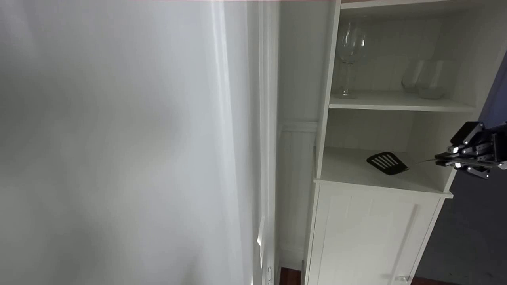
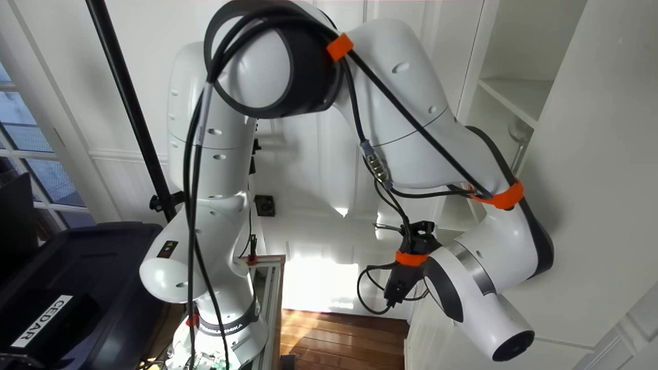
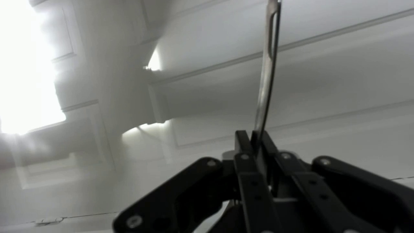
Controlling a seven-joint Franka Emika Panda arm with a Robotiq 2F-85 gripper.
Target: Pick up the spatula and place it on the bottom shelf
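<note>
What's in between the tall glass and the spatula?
In an exterior view, the white shelf board: the tall glass stands on it, and the spatula shows lower down.

Bottom shelf: we've got a flat white surface, thin front lip, topping a panelled door. Black slotted head of the spatula shows against it; we can't tell if it's touching. In both exterior views we see reddish-brown wood floor, brightly lit in part in one of them.
</note>
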